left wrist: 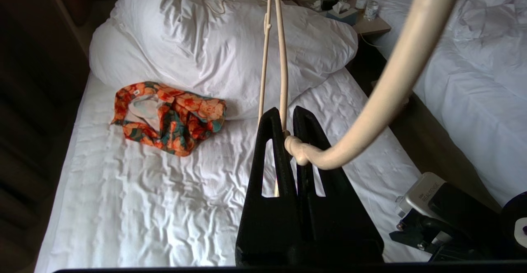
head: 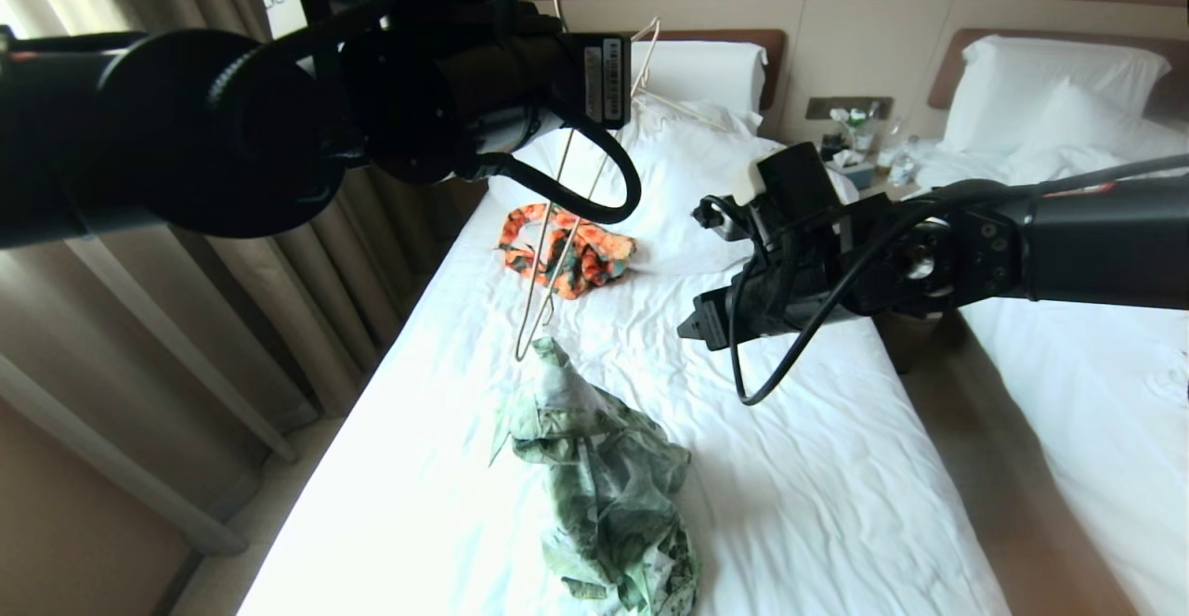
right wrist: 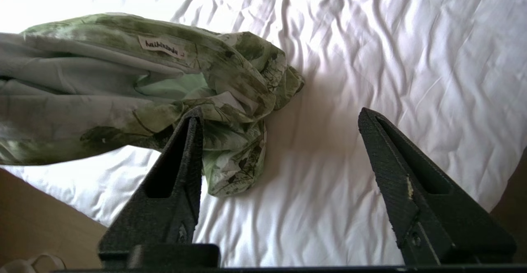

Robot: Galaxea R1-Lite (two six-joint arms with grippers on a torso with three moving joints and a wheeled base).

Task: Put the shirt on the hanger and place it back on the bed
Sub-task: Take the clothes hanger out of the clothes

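Head view, shirt [head: 594,495] crumpled on bed [head: 817,467], left wrist view alone shows left tool [left wrist: 288,120] clenched on hanger [left wrist: 284,79], right wrist view, right tool [right wrist: 280,120] spread, empty, neck label visible.

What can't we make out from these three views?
- Head view: left gripper hidden by its own arm; hanger hook lost behind it.
- Head view: whether the hanger tip sits inside the shirt or only touches it.
- Left wrist view: shirt out of frame.
- Right wrist view: neck label text too small; shirt cut by edge.
- Nightstand items: too small.
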